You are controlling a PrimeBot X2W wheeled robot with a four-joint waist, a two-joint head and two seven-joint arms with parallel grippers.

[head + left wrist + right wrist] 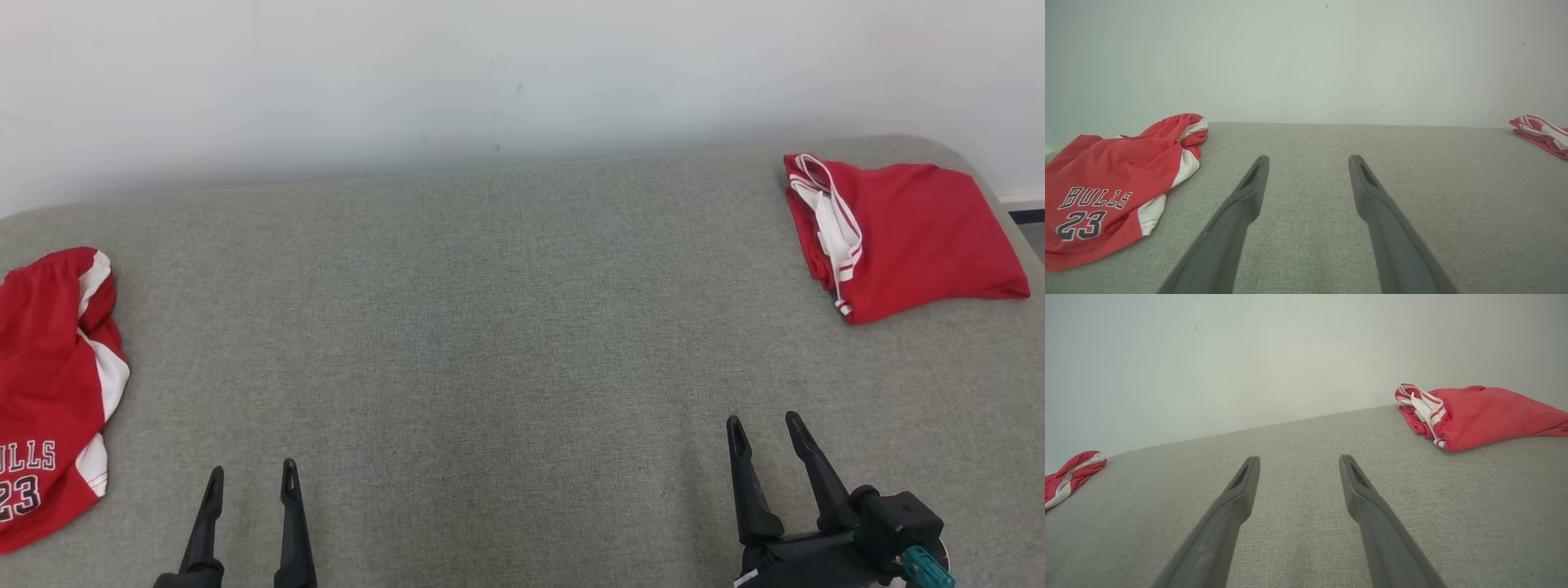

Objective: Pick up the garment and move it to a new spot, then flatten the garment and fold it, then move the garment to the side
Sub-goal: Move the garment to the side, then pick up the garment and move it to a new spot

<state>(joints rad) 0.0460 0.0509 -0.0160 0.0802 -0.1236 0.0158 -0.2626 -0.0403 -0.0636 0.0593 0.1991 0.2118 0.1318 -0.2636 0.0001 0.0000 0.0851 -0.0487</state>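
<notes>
A crumpled red and white garment (49, 384) printed BULLS 23 lies at the left edge of the grey surface; the left wrist view has this garment (1114, 183) to the left of my fingers. My left gripper (251, 480) stands open near the front edge, right of that garment and apart from it, nothing between its fingers. A second red garment (906, 233) with white trim lies folded at the back right. My right gripper (766, 426) is open and empty at the front right, well short of the folded garment (1478, 416).
The grey fabric-covered surface (506, 327) runs back to a pale wall (490, 73). Its right rear corner is rounded, with floor showing beyond it (1030, 229). The wide middle stretch lies between the two garments.
</notes>
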